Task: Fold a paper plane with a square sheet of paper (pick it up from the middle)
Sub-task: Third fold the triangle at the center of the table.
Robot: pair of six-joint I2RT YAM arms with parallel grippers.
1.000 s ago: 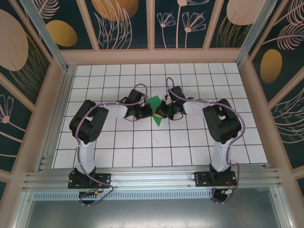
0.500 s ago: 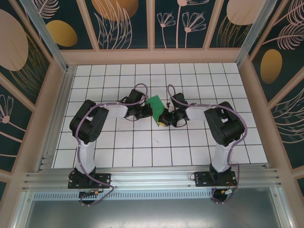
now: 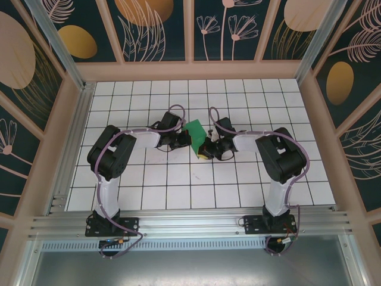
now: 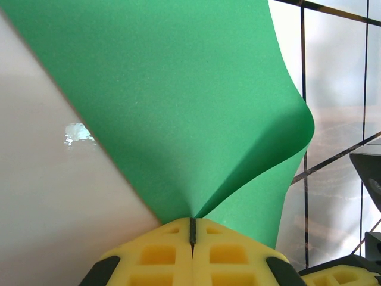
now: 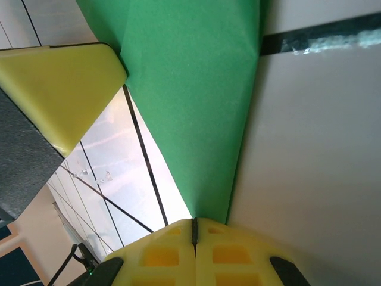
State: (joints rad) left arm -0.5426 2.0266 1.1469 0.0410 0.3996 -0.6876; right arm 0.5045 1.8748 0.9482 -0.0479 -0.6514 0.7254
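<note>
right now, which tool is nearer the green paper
Neither: it's a tie. The left tool is shut on the green paper from its left side, and the right tool is shut on its near right part.

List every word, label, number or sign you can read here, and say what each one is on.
None: no readable text in any view.
The square sheet of paper is plain green.
The table bears only grid lines.
The wall panels carry only plant drawings.
</note>
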